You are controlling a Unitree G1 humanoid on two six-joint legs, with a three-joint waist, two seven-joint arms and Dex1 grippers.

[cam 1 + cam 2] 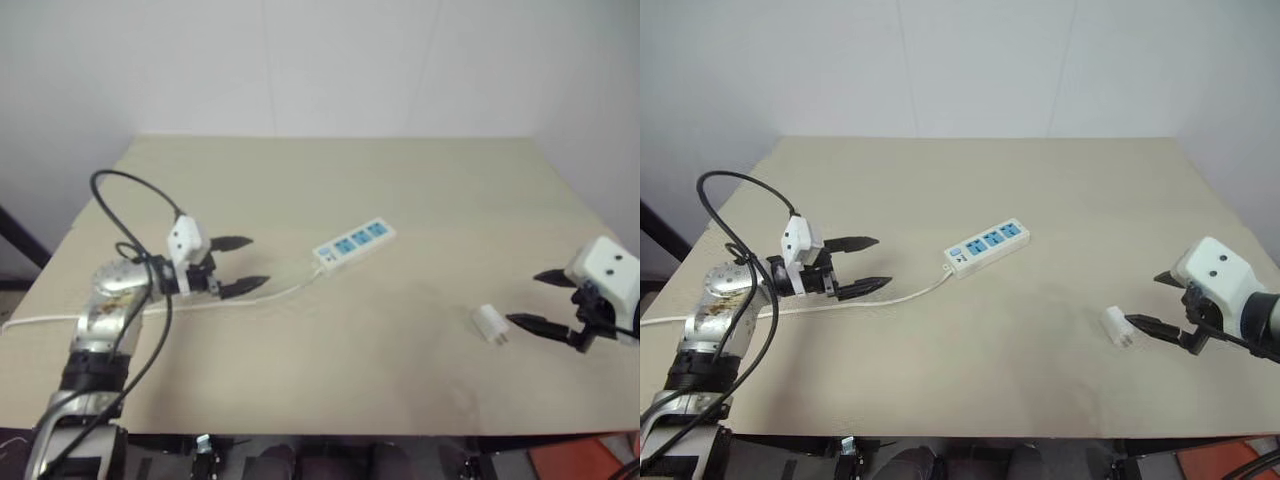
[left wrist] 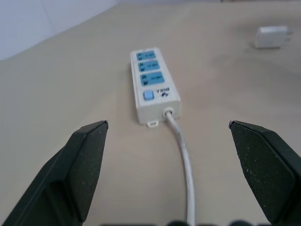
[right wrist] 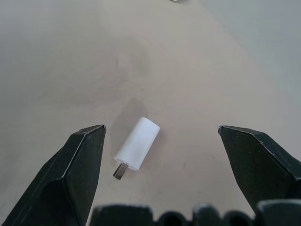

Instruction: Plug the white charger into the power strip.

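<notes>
A small white boxy charger (image 3: 137, 143) with short metal prongs lies on its side on the flat beige tabletop (image 1: 400, 190), toward the robot's right side. The right gripper (image 1: 540, 300) — a white housing with two black fingers — hangs just beside it with its fingers spread wide and nothing between them. In the right wrist view the charger lies on the table between the two spread fingers and beyond their tips, prongs pointing back toward the gripper.

The long narrow white power strip (image 1: 354, 244) with three blue socket panels lies flat near the middle of the table, well apart from the charger. Its thin white cord (image 1: 270, 296) runs from the switch end toward the table's left edge. The left gripper (image 1: 248, 263) hovers near that end, above the cord, fingers spread apart and empty. The charger's prongs seem to number two, though they overlap in the wrist view.
</notes>
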